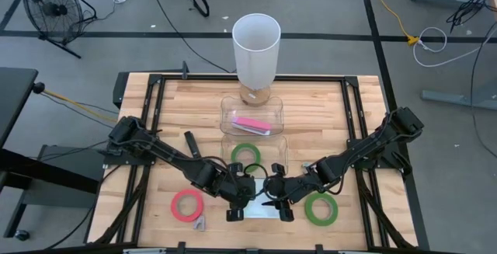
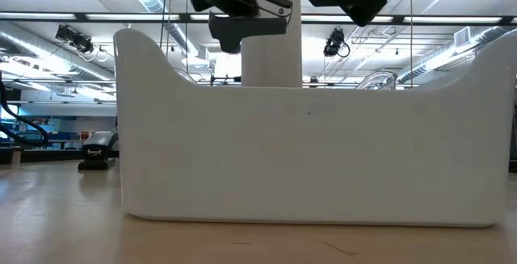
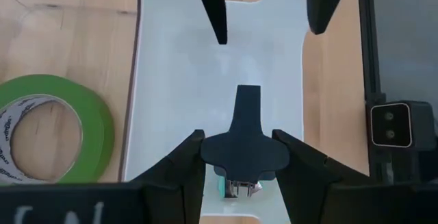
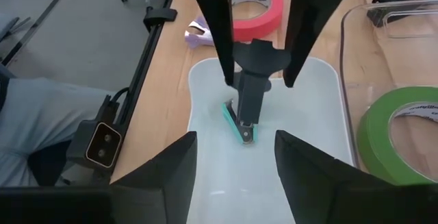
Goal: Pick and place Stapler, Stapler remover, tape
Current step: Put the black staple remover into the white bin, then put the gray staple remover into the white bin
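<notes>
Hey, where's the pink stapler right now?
In the high view the stapler lies inside the clear container at the table's middle, just in front of the tall white cup and behind the green tape roll.

Both arms are matt black, built of chunky jointed links that narrow toward the wrists. Each pincer, left (image 1: pixel 235 214) and right (image 1: pixel 285 213), carries two long, flat, tapering black fingers (image 4: pixel 213 25). A small grey camera box with two round lenses sits on the black frame at the table's front edge.
</notes>
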Tool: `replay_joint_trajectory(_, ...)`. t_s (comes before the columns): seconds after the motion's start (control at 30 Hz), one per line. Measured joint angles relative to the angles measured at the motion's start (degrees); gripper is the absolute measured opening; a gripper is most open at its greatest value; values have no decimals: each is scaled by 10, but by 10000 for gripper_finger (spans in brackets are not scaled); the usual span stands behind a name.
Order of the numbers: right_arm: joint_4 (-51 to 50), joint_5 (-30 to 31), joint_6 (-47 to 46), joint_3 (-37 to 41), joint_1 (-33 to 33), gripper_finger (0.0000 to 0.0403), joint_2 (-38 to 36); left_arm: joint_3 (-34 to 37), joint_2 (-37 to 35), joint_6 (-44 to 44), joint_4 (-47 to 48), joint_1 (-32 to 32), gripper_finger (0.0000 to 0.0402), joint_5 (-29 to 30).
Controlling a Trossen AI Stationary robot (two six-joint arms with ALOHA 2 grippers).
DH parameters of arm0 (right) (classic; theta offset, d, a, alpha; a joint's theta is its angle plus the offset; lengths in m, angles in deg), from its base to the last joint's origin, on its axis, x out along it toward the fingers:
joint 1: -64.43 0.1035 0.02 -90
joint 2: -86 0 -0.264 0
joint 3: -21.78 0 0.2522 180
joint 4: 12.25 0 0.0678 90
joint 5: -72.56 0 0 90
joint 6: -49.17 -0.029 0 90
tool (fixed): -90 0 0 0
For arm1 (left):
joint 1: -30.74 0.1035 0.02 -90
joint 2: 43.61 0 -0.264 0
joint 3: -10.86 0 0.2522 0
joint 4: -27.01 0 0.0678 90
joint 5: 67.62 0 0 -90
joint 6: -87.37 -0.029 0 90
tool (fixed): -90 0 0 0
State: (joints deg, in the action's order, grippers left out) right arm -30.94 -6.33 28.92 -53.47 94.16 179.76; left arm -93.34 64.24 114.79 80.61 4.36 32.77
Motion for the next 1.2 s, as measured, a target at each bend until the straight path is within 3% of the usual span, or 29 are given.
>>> replay_joint_trajectory(0.07,0,0,0,0,0,196,0,0,0,0,-2,0,169,0)
replay_joint_trajectory(0.27,0,0,0,0,0,196,0,0,0,0,-1,0,312,0)
replay_joint_trajectory(0.37,0,0,0,0,0,196,0,0,0,-2,-1,0,347,1)
replay_joint_trajectory(0.67,-54,8,-5,0,-1,196,-11,0,-6,-69,50,2,360,4)
replay_joint_trajectory(0.83,-176,94,-58,0,-2,196,-60,0,-9,-57,116,3,361,62)
replay_joint_trajectory(1.1,-492,211,-268,4,3,196,-151,0,-35,-58,183,1,361,152)
replay_joint_trajectory(1.2,-540,227,-342,31,18,196,-169,0,-47,-71,193,-2,362,164)
